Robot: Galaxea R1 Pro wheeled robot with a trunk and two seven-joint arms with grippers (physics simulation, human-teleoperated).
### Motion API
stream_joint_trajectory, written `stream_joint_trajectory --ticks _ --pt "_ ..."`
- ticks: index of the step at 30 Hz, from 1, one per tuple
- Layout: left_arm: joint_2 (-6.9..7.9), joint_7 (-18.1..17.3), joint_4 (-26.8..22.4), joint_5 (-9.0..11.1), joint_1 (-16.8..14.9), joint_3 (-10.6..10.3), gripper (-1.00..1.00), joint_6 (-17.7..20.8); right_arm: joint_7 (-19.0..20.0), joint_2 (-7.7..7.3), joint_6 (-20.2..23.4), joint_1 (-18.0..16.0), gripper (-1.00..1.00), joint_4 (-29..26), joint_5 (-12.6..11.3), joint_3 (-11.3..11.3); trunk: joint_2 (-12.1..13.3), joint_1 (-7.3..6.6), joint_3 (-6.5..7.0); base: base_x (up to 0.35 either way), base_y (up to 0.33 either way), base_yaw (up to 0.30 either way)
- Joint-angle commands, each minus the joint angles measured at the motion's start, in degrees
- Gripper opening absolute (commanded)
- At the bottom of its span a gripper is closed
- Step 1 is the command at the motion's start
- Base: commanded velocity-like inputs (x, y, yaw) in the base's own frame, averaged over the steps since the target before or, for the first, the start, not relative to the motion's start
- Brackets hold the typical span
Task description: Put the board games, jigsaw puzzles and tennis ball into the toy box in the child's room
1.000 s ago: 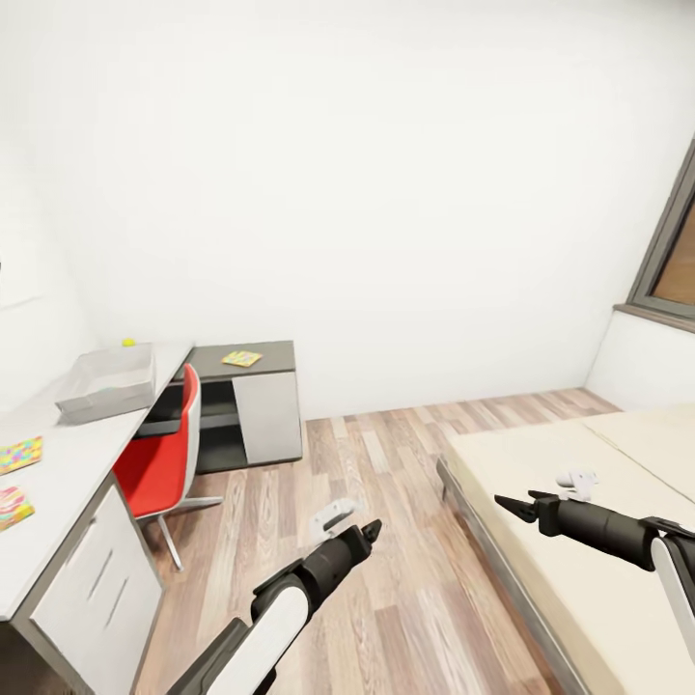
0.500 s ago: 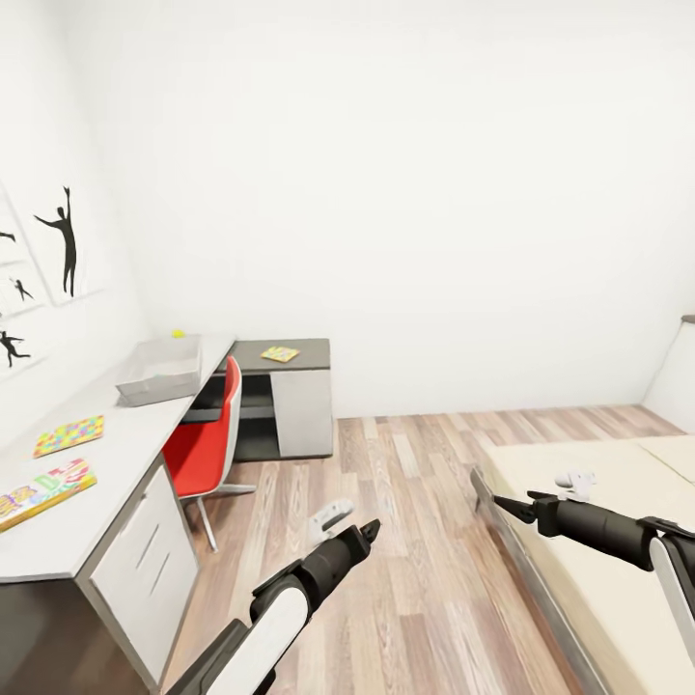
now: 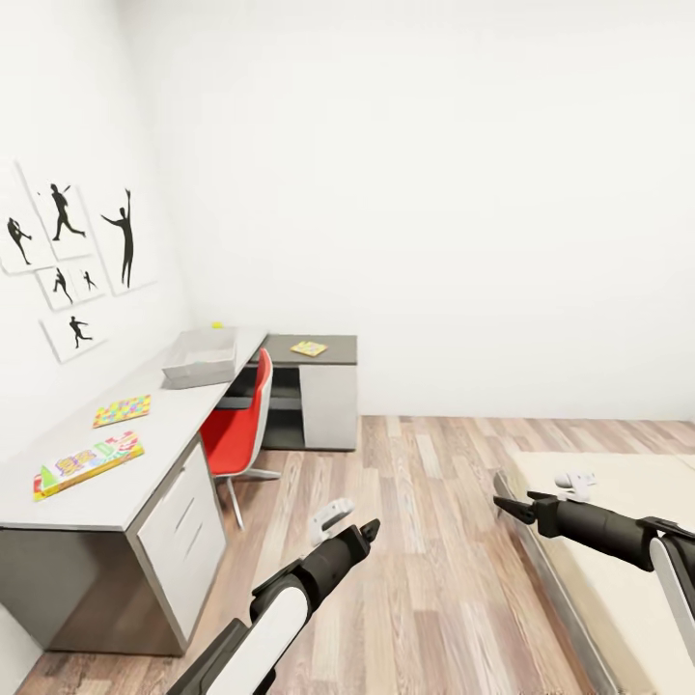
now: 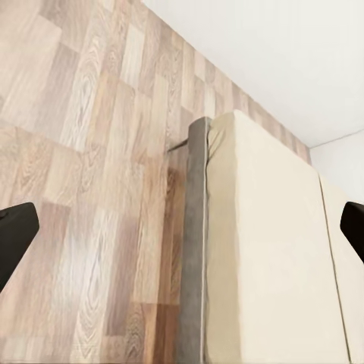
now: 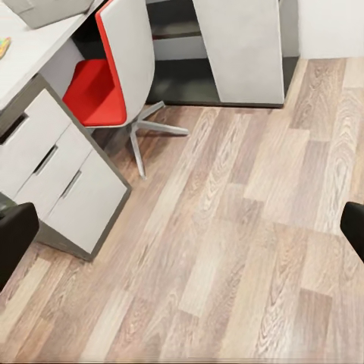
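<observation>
- The table [image 3: 145, 454] runs along the wall on the robot's left, so the left gripper [image 3: 372, 529] is the nearer one; the right gripper [image 3: 504, 505] hangs over by the bed [image 3: 618, 541]
- Both grippers are empty with fingers spread wide, held over bare floor, well apart from every toy
- A board game [image 3: 87, 463] lies flat near the table's close end, its long side roughly along the edge; a jigsaw puzzle [image 3: 122, 410] lies beyond it
- The toy box [image 3: 201, 357] sits further along; I cannot tell what is in it from here
- The tennis ball [image 3: 216, 325] rests just behind it; another jigsaw puzzle [image 3: 309, 348] lies on the dark section
</observation>
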Motion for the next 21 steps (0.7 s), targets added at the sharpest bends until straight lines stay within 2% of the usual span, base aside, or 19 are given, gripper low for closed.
stream_joint_trajectory --ticks 1,14,21 --pt "-0.02 0.39 -0.08 0.33 -0.07 0.0 1.0 0.12 -0.07 -0.02 0.49 -0.04 1.0 -0.01 -0.46 -0.04 -0.15 0.02 -0.14 -0.248 -0.139 0.079" --pt "-0.12 0.38 -0.07 0.34 -0.06 0.07 1.0 0.15 -0.03 -0.11 0.45 -0.02 1.0 -0.01 -0.45 -0.02 -0.15 0.02 -0.14 -0.261 -0.137 0.036" --pt "0.01 0.37 -0.07 0.31 -0.06 0.04 1.0 0.05 -0.03 -0.13 0.43 -0.02 1.0 -0.01 -0.45 -0.02 -0.15 0.02 -0.14 -0.124 -0.054 0.008"
